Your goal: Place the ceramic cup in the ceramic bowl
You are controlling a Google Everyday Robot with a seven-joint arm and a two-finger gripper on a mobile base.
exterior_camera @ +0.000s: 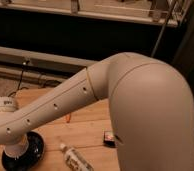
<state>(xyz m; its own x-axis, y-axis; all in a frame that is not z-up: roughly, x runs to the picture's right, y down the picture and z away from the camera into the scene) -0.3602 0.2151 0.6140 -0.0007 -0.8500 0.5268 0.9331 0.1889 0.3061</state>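
We cannot make out the gripper (14, 146): the arm's wrist covers it, low at the left above the ceramic bowl (34, 150). The arm (65, 107) hides half that bowl, and any ceramic cup. The white bottle (76, 160) runs off the bottom edge. The small black box (109, 137) is partly hidden.

Glossy black ceramic bowl (35, 152) on wooden table (85, 135).

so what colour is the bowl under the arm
Glossy black: the ceramic bowl shows in the camera view, lower left on the wooden table; the gripper is hidden above it.
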